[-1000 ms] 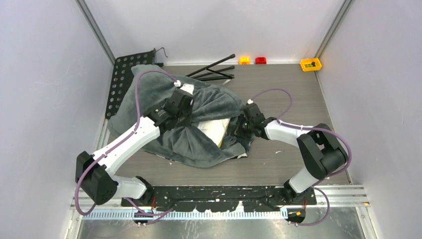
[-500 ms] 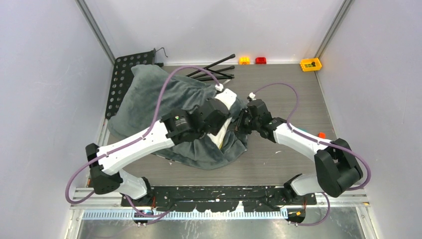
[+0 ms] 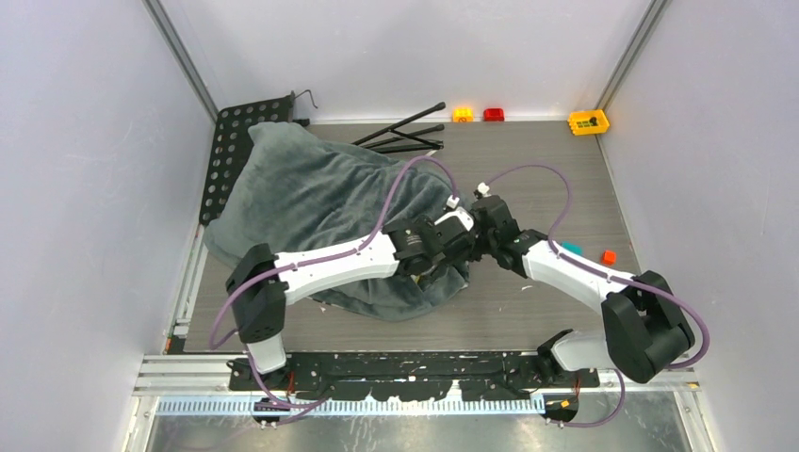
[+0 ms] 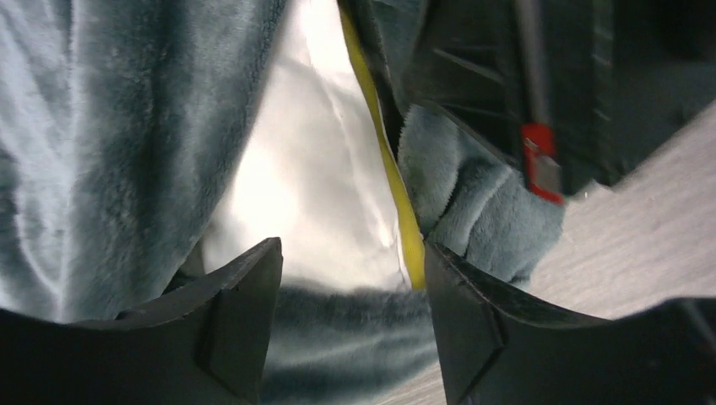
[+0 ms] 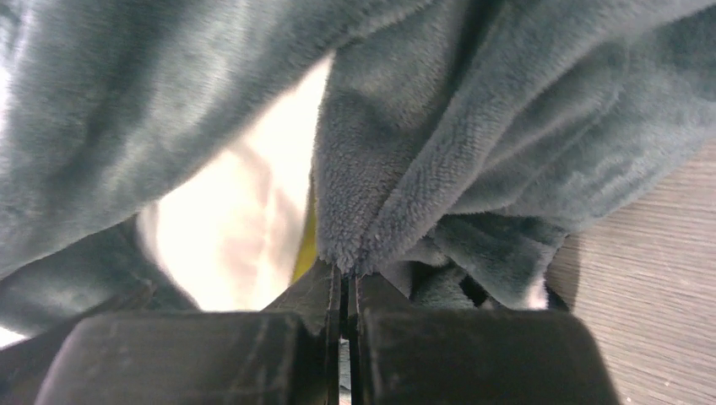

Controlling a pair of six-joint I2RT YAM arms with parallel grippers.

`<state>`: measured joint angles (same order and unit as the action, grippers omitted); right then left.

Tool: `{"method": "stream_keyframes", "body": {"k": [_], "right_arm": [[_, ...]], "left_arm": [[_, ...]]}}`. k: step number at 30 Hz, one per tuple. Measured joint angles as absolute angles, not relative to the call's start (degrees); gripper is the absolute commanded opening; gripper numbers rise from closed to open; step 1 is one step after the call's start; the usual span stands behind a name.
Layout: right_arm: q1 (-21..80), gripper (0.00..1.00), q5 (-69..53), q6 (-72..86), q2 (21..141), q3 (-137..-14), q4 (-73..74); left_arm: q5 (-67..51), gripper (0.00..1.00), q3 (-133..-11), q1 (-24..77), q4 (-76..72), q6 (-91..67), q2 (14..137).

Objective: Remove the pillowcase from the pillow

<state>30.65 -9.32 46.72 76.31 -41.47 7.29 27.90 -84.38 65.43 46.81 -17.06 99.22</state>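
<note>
My right gripper (image 5: 348, 283) is pinched tight on a fleecy fold of the pillowcase (image 3: 301, 198), which sprawls from the table (image 3: 556, 160) far-left corner toward its middle. My left gripper (image 4: 350, 257) hangs with fingers spread apart over the pillow (image 4: 312, 177), which shows white at the opening.

Wood table (image 3: 546, 160) bearing pillowcase (image 3: 311, 188), orange block (image 3: 609, 256)

Pillow (image 4: 321, 169) inside pillowcase (image 3: 311, 188) on table (image 3: 565, 169), perforated panel (image 3: 231, 141) to its left, rods (image 3: 405, 132) behind.
</note>
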Motion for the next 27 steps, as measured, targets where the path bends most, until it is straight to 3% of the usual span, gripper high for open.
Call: {"method": "stream_keyframes", "body": {"k": [10, 11, 12, 15, 21, 27], "right_arm": [[30.63, 0.00, -6.85, 46.92, 76.12, -36.95, 7.31], [30.63, 0.00, -6.68, 46.89, 76.12, -36.84, 7.29], [30.63, 0.00, -6.55, 46.89, 76.14, -36.84, 7.31], [30.63, 0.00, -6.09, 46.87, 76.49, -36.84, 7.25], [30.55, 0.31, -5.10, 45.65, 78.39, -37.17, 8.01], [29.32, 0.64, -4.99, 42.98, 78.35, -39.72, 9.06]], "left_arm": [[26.79, 0.73, -84.44, 60.23, 47.09, -19.31, 108.42], [26.59, 0.68, -84.44, 59.99, 47.00, -19.38, 108.75], [26.50, 0.56, -84.44, 59.77, 46.96, -19.46, 109.03], [27.53, 0.03, -85.08, 59.55, 47.37, -20.36, 110.37], [30.06, 0.00, -85.14, 59.09, 48.31, -20.45, 109.67], [27.55, 0.00, -85.14, 58.63, 51.05, -17.85, 100.36]]}}
